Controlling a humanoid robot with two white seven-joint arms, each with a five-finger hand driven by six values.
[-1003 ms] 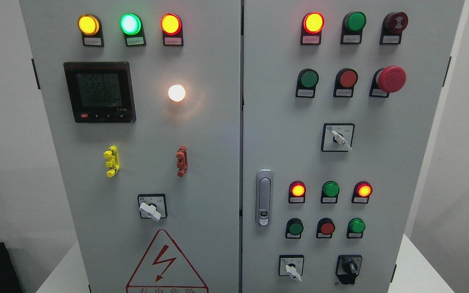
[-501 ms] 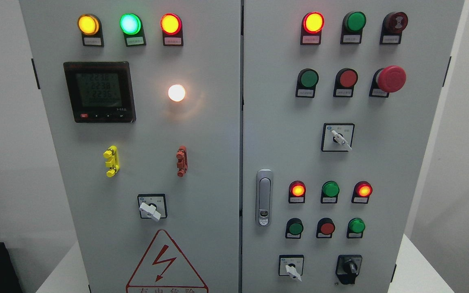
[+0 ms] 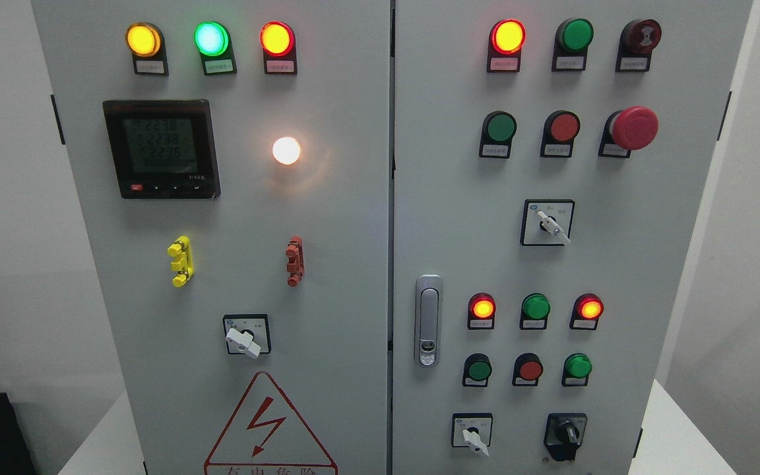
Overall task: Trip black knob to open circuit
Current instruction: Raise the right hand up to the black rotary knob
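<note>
The black knob (image 3: 566,433) sits at the lower right of the grey cabinet's right door (image 3: 459,218), in a black housing, its handle pointing roughly straight up. Left of it is a white-handled selector switch (image 3: 473,435) turned down to the right. Neither of my hands nor arms shows anywhere in the head view.
A silver door latch (image 3: 427,320) stands left of rows of red and green lamps and buttons. A red mushroom stop button (image 3: 632,128) juts out at the upper right. The left door carries a digital meter (image 3: 161,148), a lit white lamp (image 3: 286,150) and a white selector (image 3: 244,341).
A dark shape at the bottom of the black knob's housing is unchanged since a second ago. The meter's digits changed slightly.
</note>
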